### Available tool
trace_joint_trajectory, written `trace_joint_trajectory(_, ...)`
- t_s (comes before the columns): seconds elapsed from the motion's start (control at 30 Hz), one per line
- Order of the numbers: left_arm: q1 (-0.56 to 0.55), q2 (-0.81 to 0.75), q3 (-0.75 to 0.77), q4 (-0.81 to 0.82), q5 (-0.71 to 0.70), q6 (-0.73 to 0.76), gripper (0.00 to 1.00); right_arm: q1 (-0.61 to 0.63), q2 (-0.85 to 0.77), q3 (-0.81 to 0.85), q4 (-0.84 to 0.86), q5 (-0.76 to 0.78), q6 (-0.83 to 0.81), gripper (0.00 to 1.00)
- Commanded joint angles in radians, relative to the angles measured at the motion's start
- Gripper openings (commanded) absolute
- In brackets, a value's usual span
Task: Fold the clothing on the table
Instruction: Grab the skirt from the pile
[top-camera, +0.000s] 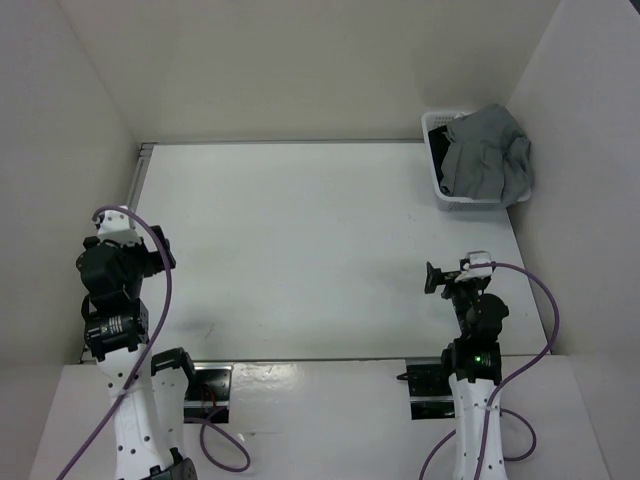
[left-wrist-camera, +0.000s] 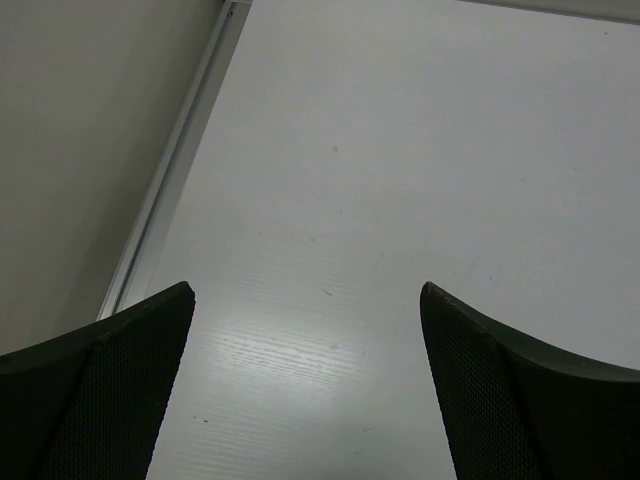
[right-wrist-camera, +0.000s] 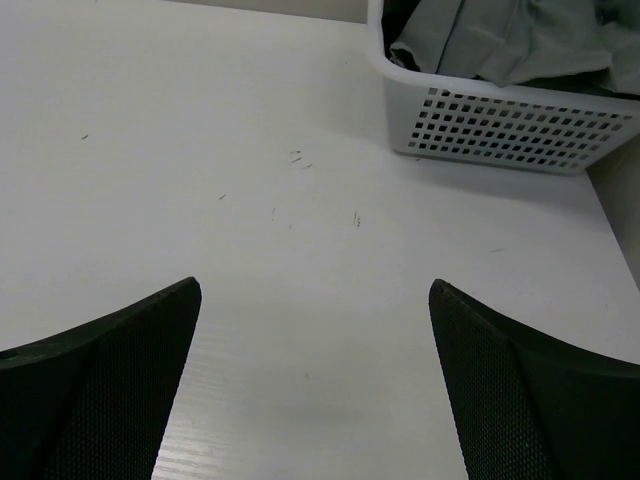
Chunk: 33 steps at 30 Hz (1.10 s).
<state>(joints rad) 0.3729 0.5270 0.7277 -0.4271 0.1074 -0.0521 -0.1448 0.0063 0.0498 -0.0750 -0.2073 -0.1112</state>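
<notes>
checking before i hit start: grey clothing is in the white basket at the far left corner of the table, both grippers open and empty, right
Wrong corner: the top external view shows the white basket holding the grey clothing at the far right corner of the table, not left. The left gripper and right gripper are open and empty.

The right gripper (right-wrist-camera: 313, 288) stood wide apart, one dark textured finger (right-wrist-camera: 110, 390) in the lower left corner of the frame and the other in the lower right, with only bare white table (right-wrist-camera: 180, 130) between them. A few small dark specks (right-wrist-camera: 300, 157) marked the tabletop near the centre. In the upper right sat a white slatted basket (right-wrist-camera: 510, 125), its top cut off by the frame edge. The grey clothing (right-wrist-camera: 500, 35) lay crumpled inside it, with something dark (right-wrist-camera: 397, 18) showing at its left end.
</notes>
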Motion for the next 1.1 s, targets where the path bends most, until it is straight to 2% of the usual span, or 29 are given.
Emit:
trace_joint_trajectory(0.0,-0.003,-0.005,0.039,0.016,0.021,0.011,0.99,-0.006,-0.078,-0.047,0.009,-0.014,-0.012,0.99)
trace_joint_trajectory(0.57,-0.003,-0.005,0.039,0.016,0.031,0.020,0.99,-0.006,-0.078,-0.024,0.009,-0.044,-0.030,0.99)
trace_joint_trajectory(0.63,-0.003,-0.005,0.039,0.016,0.040,0.020,0.99,-0.006,-0.078,0.027,0.009,-0.043,-0.056,0.99)
trace_joint_trajectory(0.77,-0.003,-0.015,0.039,0.016,0.040,0.029,0.99,0.004,-0.078,0.178,0.044,0.058,0.018,0.99)
trace_joint_trajectory(0.87,-0.003,-0.015,0.039,0.007,0.049,0.029,0.99,0.013,-0.078,0.280,0.134,0.081,-0.128,0.99)
trace_joint_trajectory(0.9,-0.003,-0.003,0.039,0.007,0.049,0.029,0.99,0.013,-0.063,0.324,0.188,0.157,-0.052,0.99)
trace_joint_trajectory(0.93,-0.003,0.014,0.051,-0.005,0.049,0.029,0.99,0.013,-0.031,0.362,0.188,0.214,-0.051,0.99)
trace_joint_trajectory(0.97,-0.003,0.027,0.052,-0.016,0.049,0.038,0.99,-0.002,0.083,0.446,0.155,0.233,-0.079,0.99)
trace_joint_trajectory(1.07,-0.003,0.036,0.062,-0.016,0.049,0.038,0.99,-0.030,0.248,0.541,0.117,0.266,-0.107,0.99)
